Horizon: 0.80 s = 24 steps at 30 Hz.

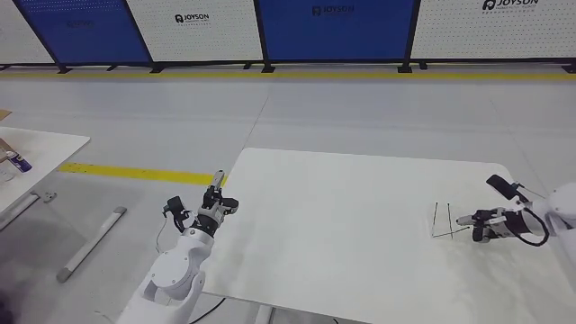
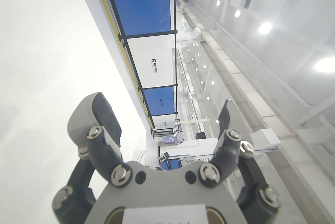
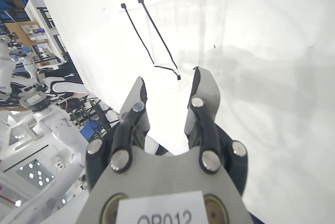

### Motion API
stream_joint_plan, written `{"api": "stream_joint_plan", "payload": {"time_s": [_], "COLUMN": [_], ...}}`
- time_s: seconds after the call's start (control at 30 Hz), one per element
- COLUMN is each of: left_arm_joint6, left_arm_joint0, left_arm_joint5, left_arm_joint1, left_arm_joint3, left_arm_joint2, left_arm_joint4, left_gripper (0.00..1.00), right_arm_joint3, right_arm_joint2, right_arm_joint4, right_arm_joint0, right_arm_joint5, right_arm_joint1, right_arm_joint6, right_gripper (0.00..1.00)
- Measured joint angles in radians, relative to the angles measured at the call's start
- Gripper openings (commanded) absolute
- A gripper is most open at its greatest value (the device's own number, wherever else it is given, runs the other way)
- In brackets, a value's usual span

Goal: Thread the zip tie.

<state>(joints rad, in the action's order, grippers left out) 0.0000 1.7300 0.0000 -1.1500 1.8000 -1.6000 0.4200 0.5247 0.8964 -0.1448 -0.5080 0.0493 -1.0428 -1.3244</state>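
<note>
Basically nothing is done yet: no tie is picked up and no tail is through a head. Two straight zip ties (image 3: pixel 156 30) stand upright, side by side, in a clear holder on the white table (image 1: pixel 342 234) near its right edge, heads up, in front of the right hand (image 3: pixel 170 79). A third, bent zip tie (image 3: pixel 163 67) lies across their tail ends, just ahead of that hand's tips. The right hand is spread and empty, low over the table just beside the ties. The left hand (image 2: pixel 165 109) is also spread and empty, at the table's left edge, well apart from the ties. The ties are thin black plastic strips with small square heads; they look flexible, and one is kinked. The table is smooth, matte, with rounded corners. The hand pads are dark ribbed rubber on grey metal. Left to do: grab a tie, curl the tail round, feed it into the head. That's the whole job, I'd say.
</note>
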Motion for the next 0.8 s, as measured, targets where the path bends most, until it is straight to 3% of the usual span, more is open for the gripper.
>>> {"api": "stream_joint_plan", "payload": {"time_s": [0.2,0.23,0.8], "left_arm_joint6": [0.0,0.0,0.0], "left_arm_joint0": [0.0,0.0,0.0], "left_arm_joint5": [0.0,0.0,0.0], "left_arm_joint1": [0.0,0.0,0.0], "left_arm_joint3": [0.0,0.0,0.0], "left_arm_joint2": [0.0,0.0,0.0], "left_arm_joint4": [0.0,0.0,0.0], "left_gripper": [1.0,1.0,1.0], "right_arm_joint3": [-0.028,-0.033,-0.094], "right_arm_joint2": [-0.013,-0.015,-0.036], "right_arm_joint4": [-0.006,-0.007,-0.026], "right_arm_joint0": [0.015,0.018,0.055], "right_arm_joint5": [-0.003,-0.003,-0.005], "right_arm_joint1": [-0.012,-0.014,-0.04], "right_arm_joint6": [0.003,0.004,0.012], "right_gripper": [0.31,0.26,0.22]}}
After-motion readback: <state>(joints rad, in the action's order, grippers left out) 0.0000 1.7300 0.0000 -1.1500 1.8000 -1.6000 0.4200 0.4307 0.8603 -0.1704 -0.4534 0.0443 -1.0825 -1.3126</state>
